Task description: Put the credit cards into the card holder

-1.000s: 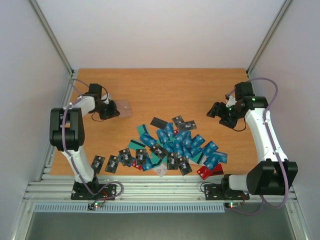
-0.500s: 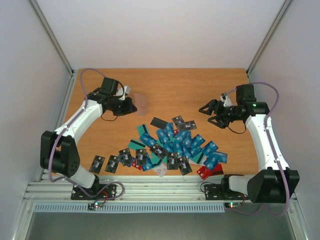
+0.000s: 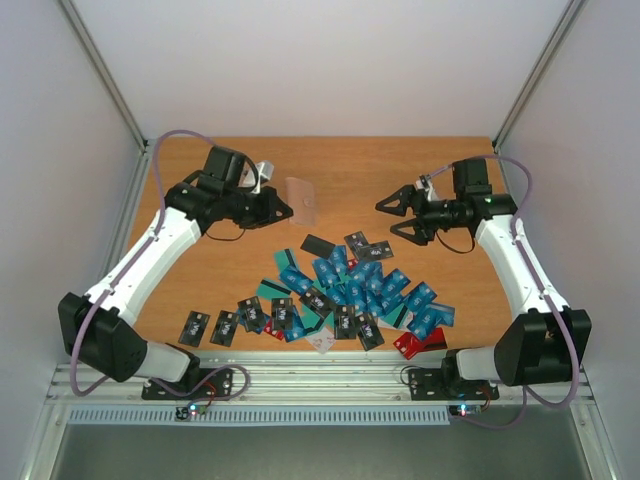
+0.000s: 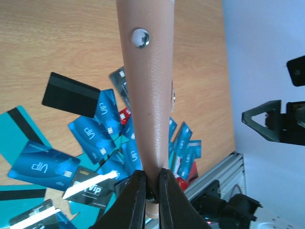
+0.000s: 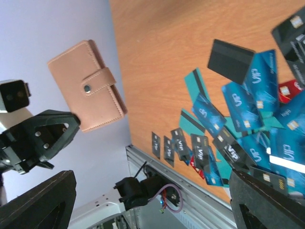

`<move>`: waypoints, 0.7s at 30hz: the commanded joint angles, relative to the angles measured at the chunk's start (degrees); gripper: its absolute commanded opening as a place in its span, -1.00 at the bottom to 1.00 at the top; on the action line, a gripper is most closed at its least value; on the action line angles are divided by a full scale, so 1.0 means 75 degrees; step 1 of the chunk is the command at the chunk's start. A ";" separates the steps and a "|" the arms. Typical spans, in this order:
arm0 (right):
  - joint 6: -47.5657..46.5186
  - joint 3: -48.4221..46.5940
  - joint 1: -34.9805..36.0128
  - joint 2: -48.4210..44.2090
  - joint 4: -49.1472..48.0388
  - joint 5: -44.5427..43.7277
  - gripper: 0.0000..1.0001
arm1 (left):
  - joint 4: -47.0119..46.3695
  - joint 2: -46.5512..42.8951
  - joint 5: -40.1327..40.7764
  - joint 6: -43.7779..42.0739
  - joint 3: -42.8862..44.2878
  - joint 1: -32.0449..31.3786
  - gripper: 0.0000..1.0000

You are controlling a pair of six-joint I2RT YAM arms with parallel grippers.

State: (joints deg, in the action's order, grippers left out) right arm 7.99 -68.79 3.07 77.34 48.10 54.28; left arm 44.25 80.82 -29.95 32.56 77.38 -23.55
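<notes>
The card holder (image 3: 300, 200) is held up off the desk (image 3: 400, 165) by the left hand (image 3: 280, 210), whose 2 fingers (image 4: 137, 198) are pinched tight on 1 edge of it, so that the sleeve stands on edge in the air over the far middle of the desk, a little left of centre. From the right wrist view its pinkish face is seen flat on, with a strap (image 5: 102, 83) folded across it and fastened by a snap stud (image 5: 87, 88). The right hand (image 3: 392, 217) is stretched toward the holder from the right side, well apart from it, with its fingers spread wide and nothing between them. The credit cards (image 3: 350, 290) are left lying on the near half of the desk in a loose, overlapping heap, mostly blue and teal. 1 black card (image 3: 318, 245) is seen at the far edge of the heap, a red card (image 3: 408, 345) at its near right corner, and 2 dark cards (image 3: 210, 327) lie side by side off to the left.
</notes>
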 commanded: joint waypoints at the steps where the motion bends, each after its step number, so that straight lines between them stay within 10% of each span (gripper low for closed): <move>1: 0.0368 -0.0286 0.0042 0.0108 -0.0806 0.0769 0.77 | -0.0430 -0.0001 -0.0867 0.0547 0.0417 0.0011 -1.00; 21: 0.3441 -0.0552 0.1212 0.1198 -0.5223 0.1779 0.82 | -0.2665 0.0028 -0.3935 0.1115 0.0380 -0.0007 -0.99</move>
State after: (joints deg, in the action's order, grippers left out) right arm 23.88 -71.72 10.35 84.79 21.96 64.99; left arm 32.36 81.91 -52.56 38.46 79.92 -23.49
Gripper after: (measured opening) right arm 0.913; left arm 0.077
